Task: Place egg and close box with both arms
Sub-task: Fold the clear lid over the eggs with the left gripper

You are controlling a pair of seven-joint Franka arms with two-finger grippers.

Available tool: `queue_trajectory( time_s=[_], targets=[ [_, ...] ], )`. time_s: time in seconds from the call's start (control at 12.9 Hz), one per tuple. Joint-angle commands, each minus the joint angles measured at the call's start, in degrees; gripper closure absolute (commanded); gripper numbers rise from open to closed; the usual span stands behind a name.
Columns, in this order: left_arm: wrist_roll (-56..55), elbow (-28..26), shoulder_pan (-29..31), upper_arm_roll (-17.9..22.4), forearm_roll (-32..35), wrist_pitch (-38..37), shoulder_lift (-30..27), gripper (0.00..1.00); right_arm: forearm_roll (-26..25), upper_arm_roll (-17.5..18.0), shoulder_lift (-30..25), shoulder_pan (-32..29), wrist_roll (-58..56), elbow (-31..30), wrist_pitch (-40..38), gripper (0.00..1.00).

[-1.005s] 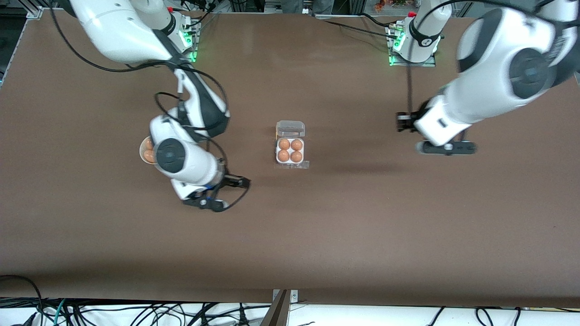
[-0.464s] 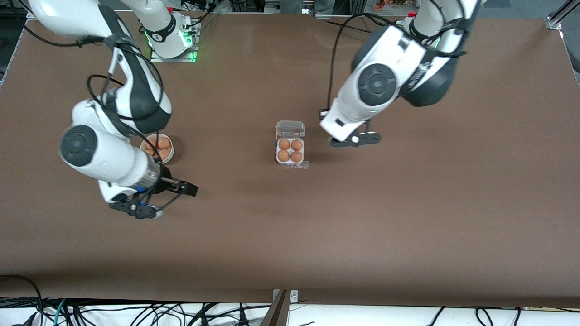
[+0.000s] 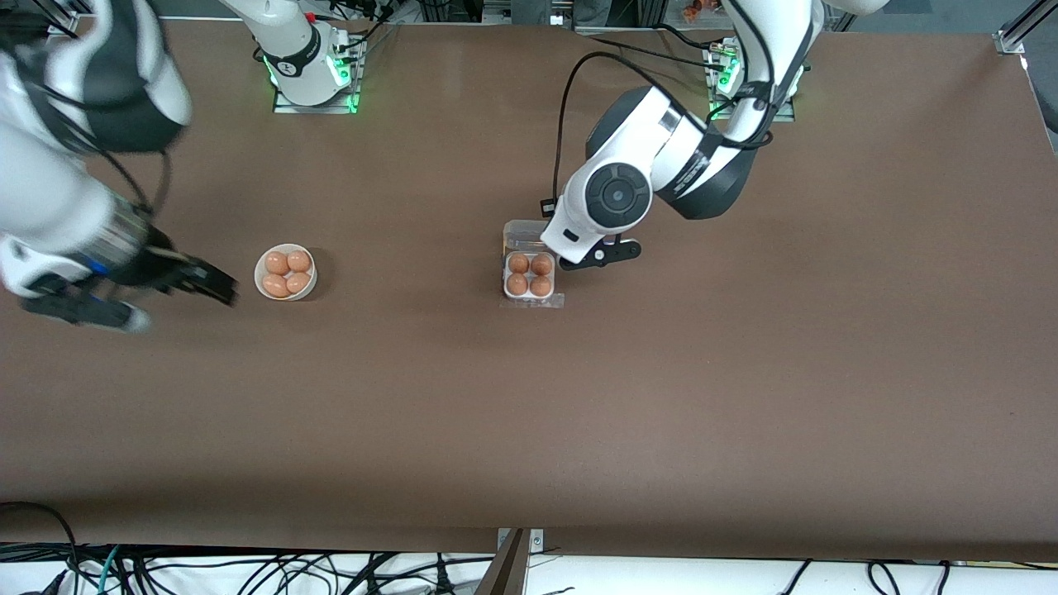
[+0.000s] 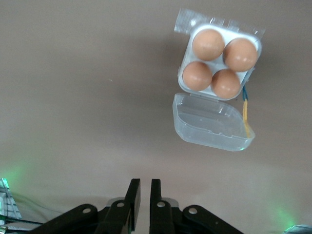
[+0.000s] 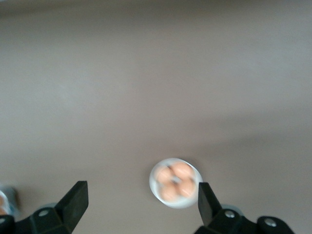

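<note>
The box (image 3: 521, 235) is a clear four-cell carton at the table's middle, with its lid open and lying flat. An egg (image 3: 518, 263) fills every cell. In the left wrist view the box lid (image 4: 209, 119) and the eggs (image 4: 208, 44) show clearly. My left gripper (image 3: 607, 252) hangs just beside the box, toward the left arm's end. It is shut and empty in its own view (image 4: 143, 184). My right gripper (image 3: 83, 314) is over the right arm's end of the table, past the bowl. It is wide open and empty (image 5: 141, 190).
A round white bowl (image 3: 259, 273) with several loose eggs (image 3: 288, 273) stands toward the right arm's end of the table. It also shows blurred in the right wrist view (image 5: 154, 181). Bare brown table lies around both.
My right arm has swung away from the table's middle, past the bowl, to the right arm's end. My left arm has swept in from its end to just beside the box.
</note>
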Motion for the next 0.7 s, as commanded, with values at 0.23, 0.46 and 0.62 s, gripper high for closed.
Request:
queue_trajectory(
  time_s=[0.23,0.46,0.62],
  targets=[
    [-1.6,3.5,-4.6,0.9,-3.3,2.4,6.0,0.87,0.5,-5.7,-5.1,0.1,-7.0,5.8,-17.7,0.00],
    [-1.0,3.5,-5.7,0.9,-3.3,4.1,8.1,0.87,0.6,-4.5,-7.4,0.0,-3.1,3.4,-18.0,0.00],
    [-1.3,3.5,-6.2,0.9,-3.2,4.4,9.2,0.87,0.7,-4.4,-8.0,0.2,-3.0,1.8,-16.8,0.00]
  ],
)
